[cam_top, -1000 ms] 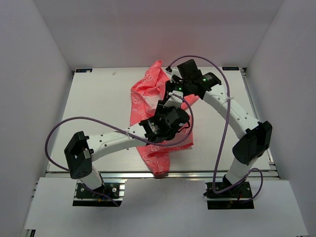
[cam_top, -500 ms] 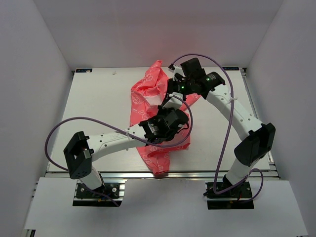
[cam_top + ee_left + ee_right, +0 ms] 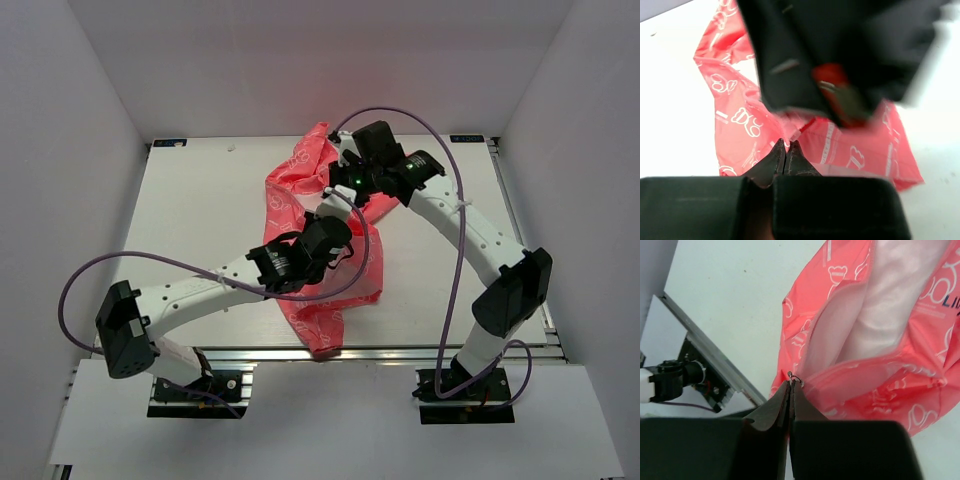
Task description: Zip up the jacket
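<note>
two tools busy on one jacket (image 3: 290, 195), lying crumpled at mid-desk (image 3: 190, 200), front open and zip not yet run. left tool (image 3: 785, 149) pinched shut on the pink cloth near the front edge, likely to keep it taut against a pull. right tool (image 3: 791, 382) nipped shut at a small metal ring (image 3: 794, 376) on the edge beside the white lining (image 3: 880, 315), probably the zip's puller, gripped for drawing along.

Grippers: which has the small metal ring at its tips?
The right gripper, on the jacket edge; the left gripper meets only pink fabric.
</note>
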You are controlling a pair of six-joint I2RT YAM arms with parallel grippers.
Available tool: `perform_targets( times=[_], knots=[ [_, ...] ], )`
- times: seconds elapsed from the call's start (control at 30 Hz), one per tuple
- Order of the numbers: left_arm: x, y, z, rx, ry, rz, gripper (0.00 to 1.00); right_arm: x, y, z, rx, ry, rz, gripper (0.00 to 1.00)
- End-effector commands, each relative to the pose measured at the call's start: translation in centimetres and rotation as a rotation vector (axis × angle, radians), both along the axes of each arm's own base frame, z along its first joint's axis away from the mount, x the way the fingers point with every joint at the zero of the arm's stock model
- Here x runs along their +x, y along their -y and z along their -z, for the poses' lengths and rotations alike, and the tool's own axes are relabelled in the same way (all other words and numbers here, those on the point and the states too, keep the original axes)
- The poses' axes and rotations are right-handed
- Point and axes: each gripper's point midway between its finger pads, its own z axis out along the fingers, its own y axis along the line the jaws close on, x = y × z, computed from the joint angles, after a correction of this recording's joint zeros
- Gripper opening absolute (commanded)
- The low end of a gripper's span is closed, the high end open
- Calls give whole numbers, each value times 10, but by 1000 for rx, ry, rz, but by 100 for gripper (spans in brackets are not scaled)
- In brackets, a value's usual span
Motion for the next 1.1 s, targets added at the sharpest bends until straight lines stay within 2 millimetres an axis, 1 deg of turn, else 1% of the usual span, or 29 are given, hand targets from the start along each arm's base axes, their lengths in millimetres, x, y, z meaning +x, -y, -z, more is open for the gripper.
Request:
perform_targets(
  times=[0.0,0.03,0.07,0.13,0.17,0.2,0.27,0.3,0.33,0.37,0.4,0.43,0.47,0.5,0.53,0.57,0.6,0.63,0.67,0.7,0.77,0.8,0.83,0.87,0.9,0.93,0.97,1.0,1.07],
  knots=[
    [-20,12,-24,-84,0,149,0,41,-10,2,-29,179,0,0],
    [-22,13,-22,-67,3,179,0,42,-14,5,-22,191,-18,0],
    [-26,13,-26,-81,3,203,0,44,-17,7,-14,202,-13,0],
    [-36,23,-28,-107,-9,293,0,52,-25,11,1,213,-9,0],
    [-41,20,-31,-120,-7,313,0,59,-25,11,-1,221,10,0],
    [-42,20,-33,-131,-1,318,0,70,-23,16,-28,242,51,0],
    [-46,18,-36,-148,-2,335,0,89,-22,11,-43,282,114,0],
    [-49,17,-41,-167,-2,343,0,104,-16,22,-95,294,172,0],
    [-55,18,-40,-174,-23,372,0,115,-13,24,-120,311,213,0],
    [-57,18,-39,-179,-30,380,0,128,-12,13,-115,340,254,0],
    [-61,17,-37,-187,-44,388,0,145,-7,28,-164,344,306,0],
    [-67,18,-31,-189,-77,410,0,160,0,28,-169,359,346,0],
    [-71,17,-27,-192,-96,415,0,176,1,14,-150,389,387,0],
    [-74,15,-21,-190,-120,413,0,198,14,28,-183,388,444,0],
    [-79,12,-16,-193,-145,413,0,210,19,26,-181,399,478,0],
    [-84,12,-11,-193,-172,427,0,231,22,24,-172,433,518,0],
    [-87,11,-6,-193,-191,432,0,248,35,23,-163,444,563,0],
    [-92,9,-1,-196,-222,433,0,260,39,19,-140,460,583,0],
    [-97,10,2,-205,-247,450,0,276,42,8,-95,506,615,0],
    [-100,10,3,-216,-261,454,0,294,60,9,-95,530,685,0],
    [-108,10,10,-230,-305,465,0,316,77,1,-64,585,763,0],
    [-115,13,13,-243,-334,489,0,335,90,-4,-19,647,820,0],
    [-119,15,20,-251,-360,499,0,343,94,-6,10,673,836,0],
    [-123,17,24,-258,-382,511,0,354,96,0,34,695,850,0],
    [-131,21,27,-267,-414,547,0,365,101,-20,83,753,881,0],
    [-133,21,34,-269,-439,542,0,370,99,-24,95,772,868,0],
    [-134,21,40,-260,-455,538,0,379,97,-8,84,764,862,0],
    [-135,20,44,-255,-464,537,0,381,90,-16,115,784,830,0],
    [-137,19,53,-236,-481,534,0,377,77,-17,135,801,744,0]
  ],
)
